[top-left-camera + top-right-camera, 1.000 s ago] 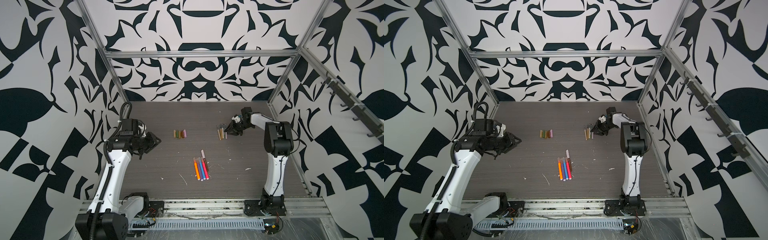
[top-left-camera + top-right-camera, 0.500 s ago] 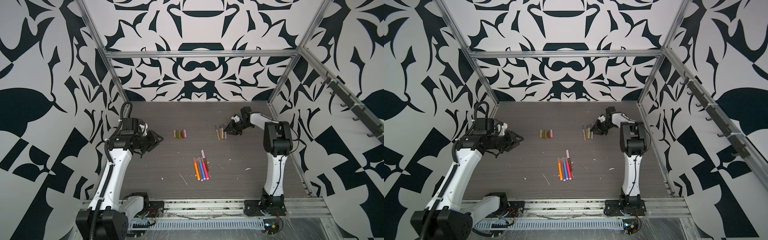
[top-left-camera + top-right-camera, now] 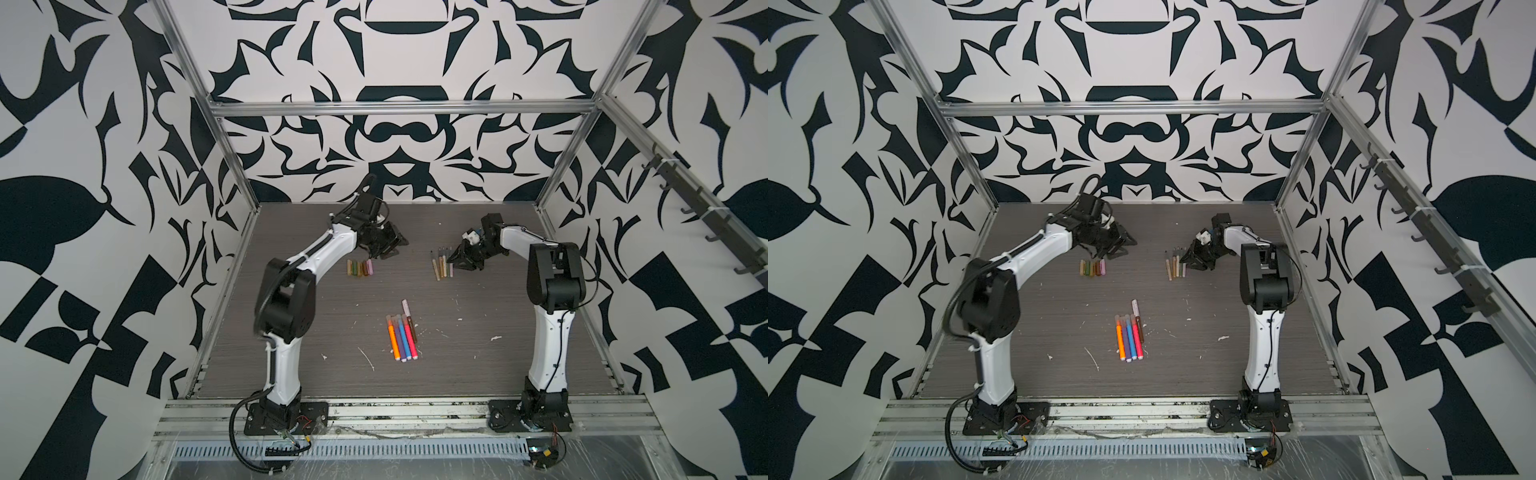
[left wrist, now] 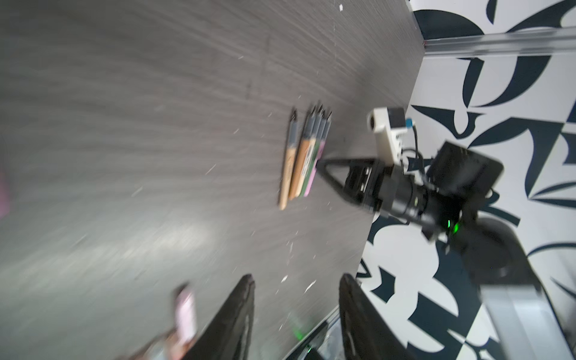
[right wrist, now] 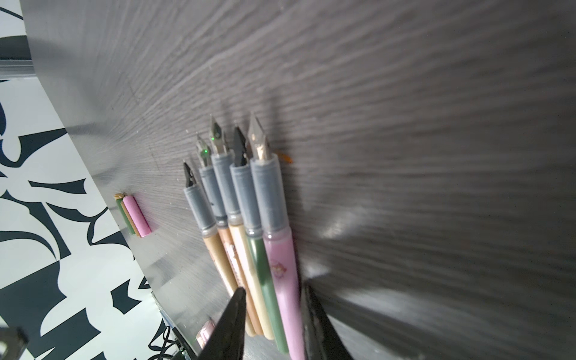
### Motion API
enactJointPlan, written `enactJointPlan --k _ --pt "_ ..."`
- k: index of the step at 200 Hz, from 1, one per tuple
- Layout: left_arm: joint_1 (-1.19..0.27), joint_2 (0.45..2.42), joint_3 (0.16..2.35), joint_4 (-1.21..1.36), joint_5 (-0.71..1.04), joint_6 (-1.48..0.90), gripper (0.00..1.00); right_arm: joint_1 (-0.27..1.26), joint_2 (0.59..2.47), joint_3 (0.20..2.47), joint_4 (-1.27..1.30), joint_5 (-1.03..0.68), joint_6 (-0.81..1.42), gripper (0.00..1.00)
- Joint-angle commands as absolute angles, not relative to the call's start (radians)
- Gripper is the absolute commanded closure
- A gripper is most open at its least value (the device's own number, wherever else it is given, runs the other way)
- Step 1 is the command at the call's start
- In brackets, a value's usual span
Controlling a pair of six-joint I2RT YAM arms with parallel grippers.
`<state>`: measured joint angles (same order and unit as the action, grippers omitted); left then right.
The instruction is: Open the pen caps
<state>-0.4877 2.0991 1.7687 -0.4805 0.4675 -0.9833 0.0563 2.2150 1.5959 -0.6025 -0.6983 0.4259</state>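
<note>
Several removed pen caps point(image 3: 360, 267) point(image 3: 1093, 268) lie in a short row at the back left, the pink cap point(image 5: 134, 215) at its end. My left gripper point(image 3: 394, 250) point(image 4: 296, 280) hovers just behind and right of that row, open and empty. Several uncapped pens point(image 3: 442, 266) point(image 5: 249, 237) lie side by side at the back right. My right gripper point(image 3: 456, 261) point(image 5: 273, 286) sits low at their barrel ends, open, its jaws standing either side of the green and pink barrels. Capped pens point(image 3: 401, 337) point(image 3: 1128, 337), orange, purple, blue and pink, lie mid-table with a lilac pen point(image 3: 406, 308).
White flecks and scraps point(image 3: 366, 358) dot the dark wood-grain table point(image 3: 498, 353). Patterned walls and aluminium frame posts point(image 3: 232, 166) close in the back and sides. The arm bases stand on the front rail point(image 3: 395, 415).
My left arm has swung from the left side toward the back middle, ending beside the cap row, its jaws a little wider. The right gripper has stayed by the uncapped pens.
</note>
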Motion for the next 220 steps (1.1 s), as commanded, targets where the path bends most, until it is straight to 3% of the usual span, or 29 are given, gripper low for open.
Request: enactJointPlan --k 1,77,144,220 --pt "-0.506 2.219 1.889 -0.465 0.464 -1.133 0.53 0.057 2.175 1.591 -0.594 -0.677 0.451 0.67" --pt "-0.561 2.470 2.057 -0.347 0.546 -1.371 0.50 0.057 2.169 1.551 -0.546 -0.687 0.481 0.68" --pt "-0.607 2.543 2.039 -0.184 0.599 -1.524 0.49 0.055 2.174 1.516 -0.524 -0.696 0.482 0.68" --pt "-0.611 2.576 2.076 -0.164 0.611 -1.551 0.49 0.052 2.183 1.524 -0.527 -0.703 0.474 0.68"
